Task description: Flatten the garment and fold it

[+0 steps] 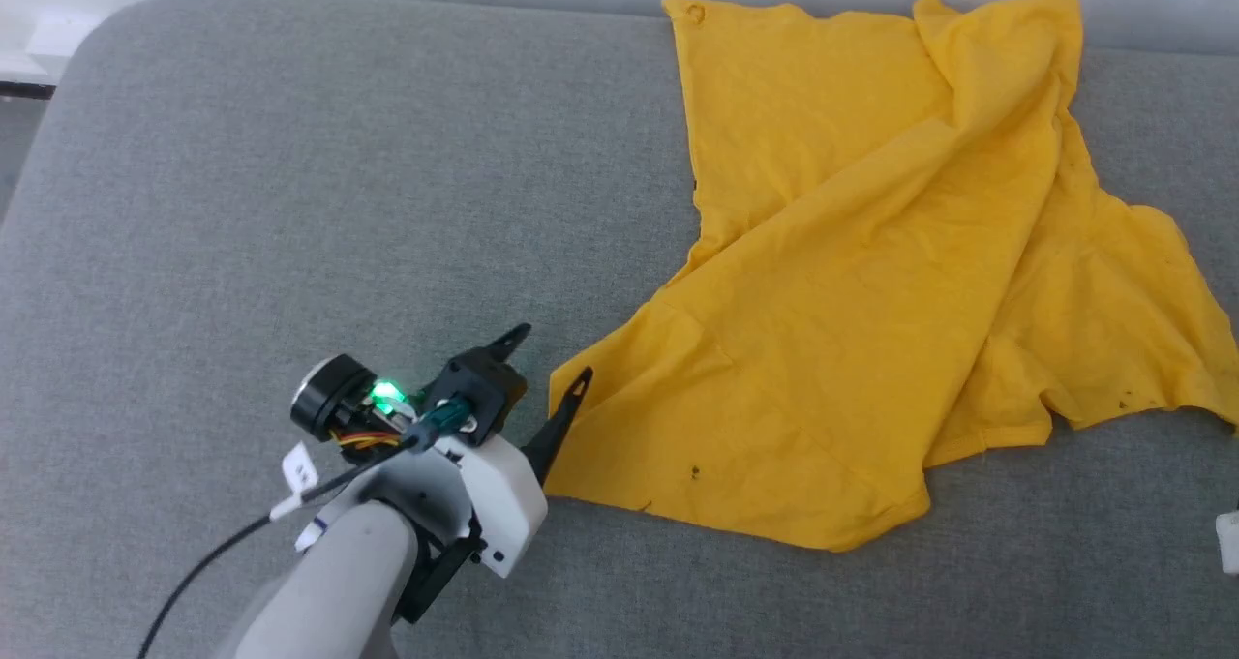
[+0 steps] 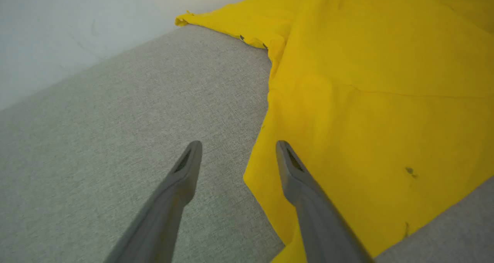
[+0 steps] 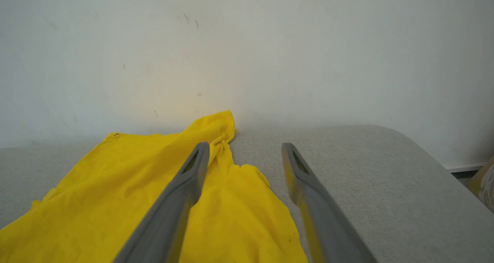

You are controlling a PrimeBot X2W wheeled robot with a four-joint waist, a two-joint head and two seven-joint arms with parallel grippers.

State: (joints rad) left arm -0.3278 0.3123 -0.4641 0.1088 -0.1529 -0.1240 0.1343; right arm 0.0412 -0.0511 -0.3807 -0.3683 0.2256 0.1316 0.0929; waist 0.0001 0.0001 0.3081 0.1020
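Spread-fingered, the left end effector (image 1: 557,351) is poised at the near corner of the yellow T-shirt (image 1: 852,282), which lies rumpled and doubled over on the grey cushion (image 1: 290,156). I fear closing here pinches one layer or snags upholstery, dragging the heap. Left wrist view puts one finger over cloth, one over cushion; from the right end effector (image 3: 245,145), likewise spread, I see the far corner by the wall (image 3: 247,43).
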